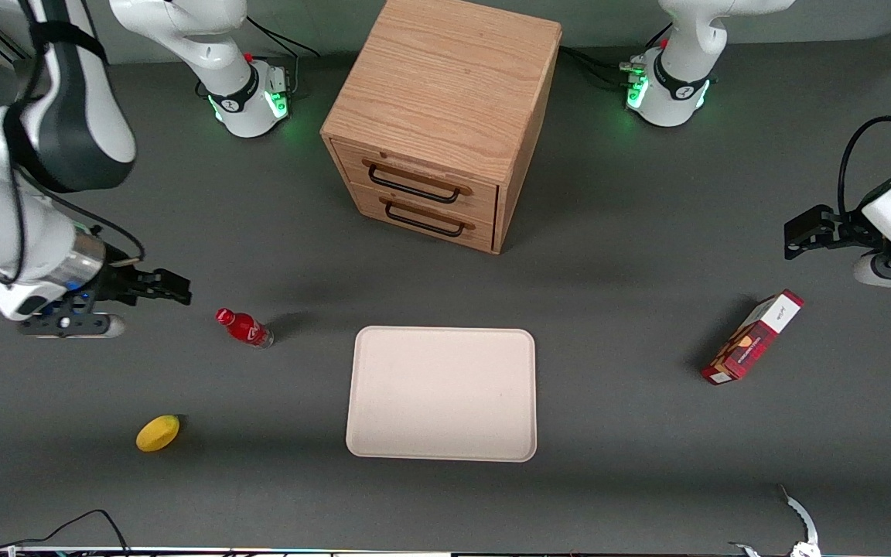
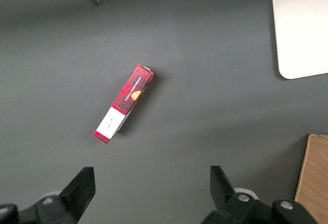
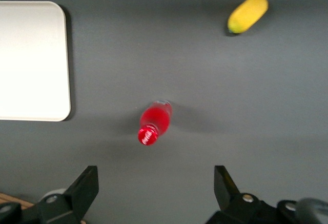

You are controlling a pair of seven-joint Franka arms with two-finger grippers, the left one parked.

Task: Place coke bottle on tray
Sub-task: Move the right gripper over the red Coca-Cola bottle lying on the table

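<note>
- On the dark table, the coke bottle [image 1: 244, 327] lay on its side and alone, between the gripper [image 1: 175, 292] and the tray [image 1: 442, 393], at about 4 o'clock from the fingertips in the front view.
- Its fingers [image 3: 84, 185] were spread wide around nothing; in the right wrist view the bottle [image 3: 153, 122] sat apart from both of them, touching neither.
- From the bottle, the tray lay at roughly 4 o'clock in the front view, bare, near but not touching.
- One bottle, one tray, one yellow lemon [image 1: 158, 432], one red carton [image 1: 753, 337] and one wooden cabinet [image 1: 442, 116] with two drawers were on the table.
- Seen from the front, the lemon lay at 7 o'clock from the bottle, nearer the camera; the carton lay toward the parked arm's end.
</note>
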